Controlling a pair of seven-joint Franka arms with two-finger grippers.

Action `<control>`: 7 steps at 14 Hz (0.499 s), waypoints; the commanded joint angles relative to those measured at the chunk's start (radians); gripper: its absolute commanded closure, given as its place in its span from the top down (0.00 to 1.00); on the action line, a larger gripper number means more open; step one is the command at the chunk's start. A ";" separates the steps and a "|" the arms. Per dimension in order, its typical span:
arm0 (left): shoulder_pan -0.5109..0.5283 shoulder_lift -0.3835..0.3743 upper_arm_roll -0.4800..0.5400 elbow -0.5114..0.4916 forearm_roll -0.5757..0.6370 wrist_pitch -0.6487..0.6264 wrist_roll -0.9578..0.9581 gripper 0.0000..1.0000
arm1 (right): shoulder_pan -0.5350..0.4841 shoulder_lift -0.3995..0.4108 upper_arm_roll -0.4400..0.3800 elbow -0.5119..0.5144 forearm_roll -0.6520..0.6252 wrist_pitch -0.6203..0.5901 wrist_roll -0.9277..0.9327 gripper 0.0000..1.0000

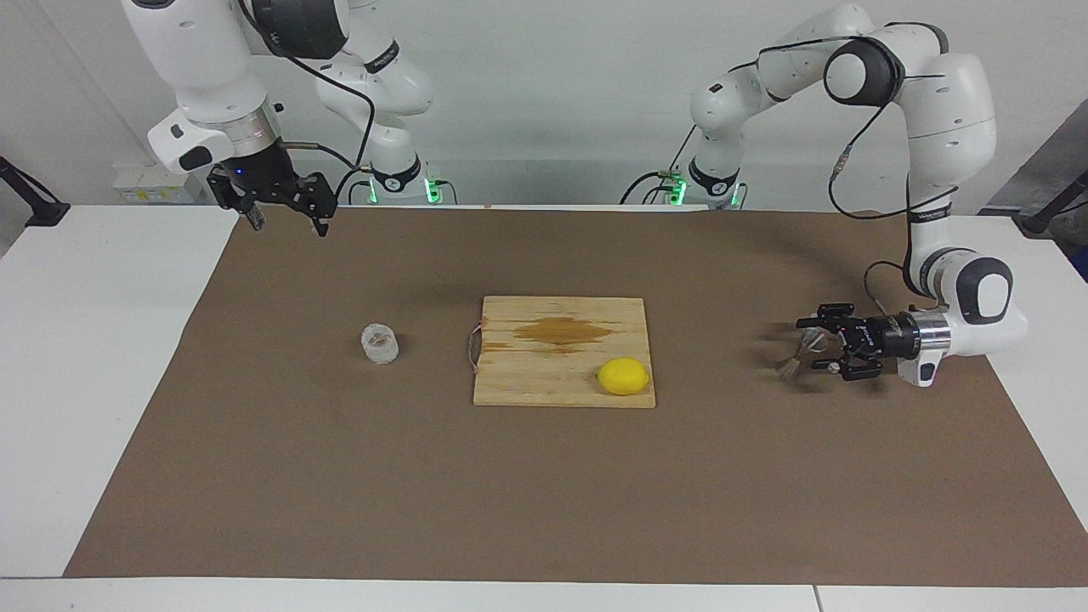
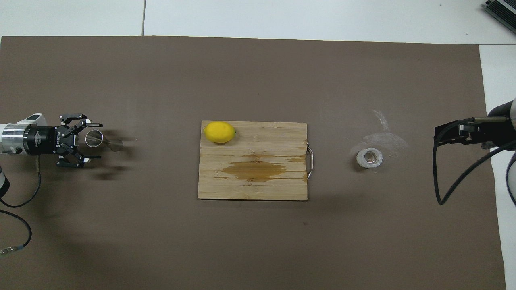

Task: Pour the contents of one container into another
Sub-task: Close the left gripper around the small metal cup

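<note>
Left gripper lies low and level at the left arm's end of the tabletop, jaws spread around the upright metal jigger; whether they touch it is hard to make out. Right gripper hangs with jaws apart and empty, cut off in the overhead view. The glass cup sits at nine o'clock from the cutting board in the facing view; the lemon lies at the board's five o'clock corner.

You are looking at two glossy white arms with rounded shells and dark grey joint caps. Black cables are looping along each arm, and green lights are glowing at both bases. A silver metal collar is joining each wrist to a black, skeletal end effector: left end effector, right end effector.
</note>
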 commanded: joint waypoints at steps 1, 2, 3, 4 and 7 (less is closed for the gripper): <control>0.016 0.003 -0.010 -0.017 -0.023 -0.014 0.016 0.88 | -0.018 -0.017 0.007 -0.015 0.021 -0.006 -0.027 1.00; 0.016 0.003 -0.010 -0.017 -0.023 -0.014 0.016 0.79 | -0.018 -0.017 0.007 -0.015 0.021 -0.006 -0.027 1.00; 0.016 0.003 -0.010 -0.018 -0.023 -0.014 0.016 0.70 | -0.018 -0.017 0.007 -0.015 0.021 -0.006 -0.027 1.00; 0.016 0.003 -0.010 -0.017 -0.024 -0.014 0.016 0.64 | -0.018 -0.017 0.007 -0.015 0.021 -0.006 -0.027 1.00; 0.016 0.004 -0.010 -0.020 -0.032 -0.014 0.016 0.33 | -0.018 -0.017 0.007 -0.015 0.021 -0.006 -0.027 1.00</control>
